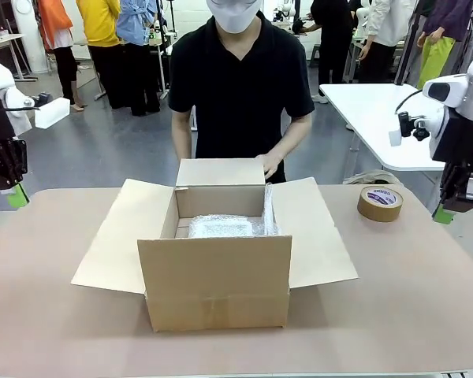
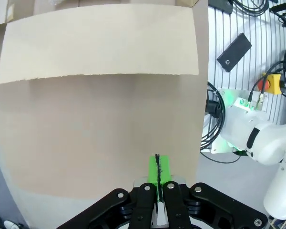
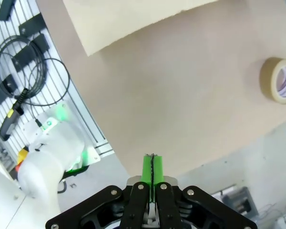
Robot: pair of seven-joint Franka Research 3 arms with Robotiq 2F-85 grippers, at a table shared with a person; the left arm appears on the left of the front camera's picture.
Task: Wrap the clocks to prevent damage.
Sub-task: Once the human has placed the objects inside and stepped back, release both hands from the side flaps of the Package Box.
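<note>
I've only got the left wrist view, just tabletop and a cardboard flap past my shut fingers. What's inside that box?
Observer: A bubble-wrapped bundle lies inside the open cardboard box, toward its far wall.
Operator: Where is the person?
Observer: Standing at the far side, with a hand at a corner of the box's far flap.
Operator: Any tape around?
Observer: Yes, a roll of brown tape lies flat on the table to the robot's right of the box, near the shut right gripper.
</note>
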